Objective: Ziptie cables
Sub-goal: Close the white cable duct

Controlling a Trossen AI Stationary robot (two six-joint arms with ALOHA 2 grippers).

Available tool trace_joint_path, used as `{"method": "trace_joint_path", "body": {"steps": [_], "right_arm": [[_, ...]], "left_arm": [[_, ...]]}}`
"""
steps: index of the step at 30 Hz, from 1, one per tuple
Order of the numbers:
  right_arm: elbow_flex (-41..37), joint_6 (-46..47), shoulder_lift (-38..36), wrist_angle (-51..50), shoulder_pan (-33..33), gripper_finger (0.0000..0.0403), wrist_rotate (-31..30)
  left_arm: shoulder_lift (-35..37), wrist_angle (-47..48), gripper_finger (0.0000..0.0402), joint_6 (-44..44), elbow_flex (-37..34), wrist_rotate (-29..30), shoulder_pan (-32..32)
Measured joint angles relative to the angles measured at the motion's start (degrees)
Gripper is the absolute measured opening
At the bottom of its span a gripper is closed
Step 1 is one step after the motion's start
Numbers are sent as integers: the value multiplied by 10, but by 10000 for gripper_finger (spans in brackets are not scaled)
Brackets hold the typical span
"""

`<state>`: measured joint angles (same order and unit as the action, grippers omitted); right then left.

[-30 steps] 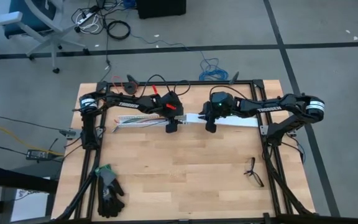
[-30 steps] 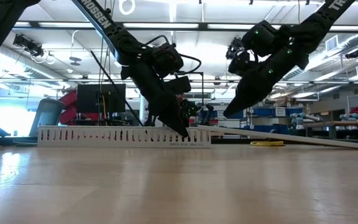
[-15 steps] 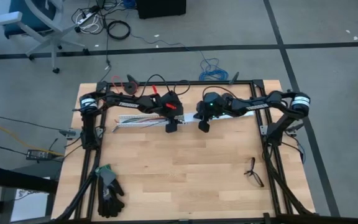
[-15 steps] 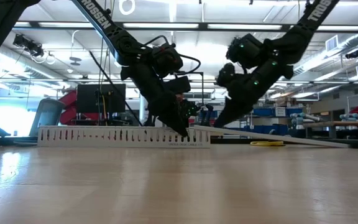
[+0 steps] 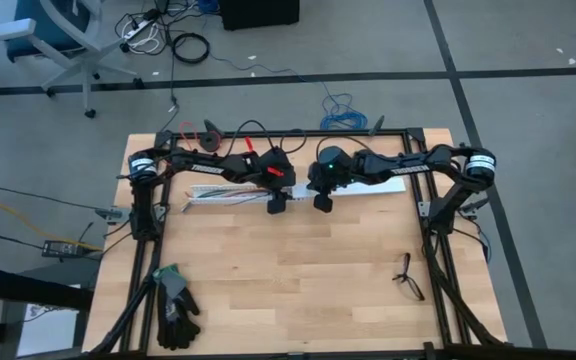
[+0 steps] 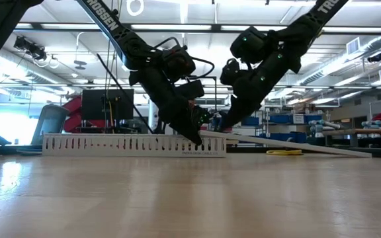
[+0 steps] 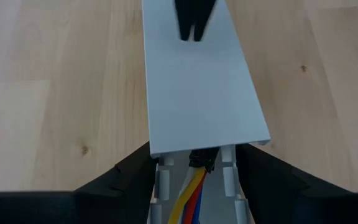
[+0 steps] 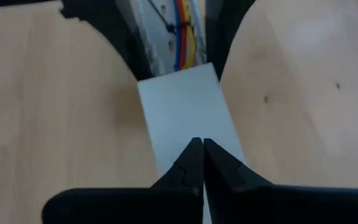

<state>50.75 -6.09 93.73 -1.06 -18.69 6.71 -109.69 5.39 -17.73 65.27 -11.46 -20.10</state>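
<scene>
The white slotted channel (image 6: 131,144) lies along the table's far side, and the cables (image 7: 191,193), yellow, red and blue, run inside it. A flat white cover strip (image 6: 283,144) slants with one end up on the channel's right end (image 7: 197,134) and the other end on the table. My left gripper (image 5: 276,203) straddles that channel end. My right gripper (image 5: 321,203) is shut over the cover just right of it. A small black piece (image 7: 201,160) sits on the cables; I cannot tell whether it is the ziptie. My left gripper holds the channel's right end between its two fingers (image 7: 135,171), one on each outer side wall, slanting down from the table's left along the channel. The channel rests on the table. My right gripper's shut fingertips (image 8: 194,158) bear on the cover's top face (image 8: 179,118) near its raised end, slanting down from the right.
A black glove (image 5: 175,305) lies at the near left of the table and a small black forked object (image 5: 405,275) at the near right. Black frame rails (image 5: 438,270) run along the table's sides. A yellow coil (image 6: 284,152) lies behind the cover.
My right gripper has moved toward the table's left, closer to my left gripper. The cover strip has slid left with it, so its raised end now lies farther over the channel's end.
</scene>
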Motion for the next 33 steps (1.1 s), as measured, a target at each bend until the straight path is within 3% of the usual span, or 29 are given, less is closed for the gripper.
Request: {"method": "trace_joint_path", "body": {"steps": [5,14,26,33], "right_arm": [[0,-5,-5,47,3,0,7],[2,28,44,46,3,0,15],[65,77,62,-75,4,0,-21],[73,109,64,-94,4,0,-40]], "left_arm": [[0,2,216,0,0,0,0],[0,2,216,37,1,26,0],[0,0,216,47,1,33,2],[0,2,216,67,1,35,3]]}}
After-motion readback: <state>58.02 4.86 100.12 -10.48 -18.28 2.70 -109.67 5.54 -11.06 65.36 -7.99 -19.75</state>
